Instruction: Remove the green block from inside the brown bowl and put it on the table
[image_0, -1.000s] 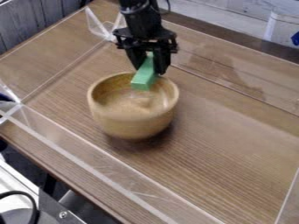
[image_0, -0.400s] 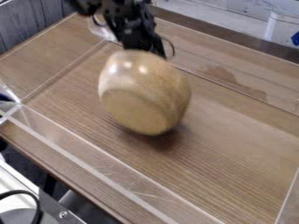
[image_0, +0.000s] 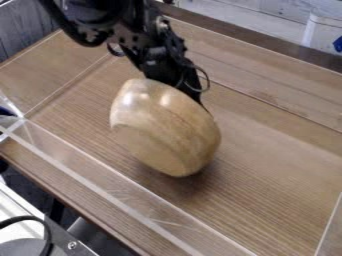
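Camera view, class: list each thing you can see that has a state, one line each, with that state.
brown bowl: tipped over, underside toward the camera, rim against the gripper.
gripper: shut, pointing steeply down at the bowl's rim.
green block: not visible; cannot tell where it is.
table: bare wood, clear walls standing upright.

Even daylight — slight motion blur

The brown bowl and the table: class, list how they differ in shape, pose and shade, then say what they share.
1. Shape: the brown bowl is round and domed; the table is flat, with low clear walls at its edge.
2. Pose: the bowl is tipped over, its rounded underside facing the camera; the table lies level beneath it.
3. Shade: the bowl is light tan; the table is darker brown.
Shared: both show wood grain.
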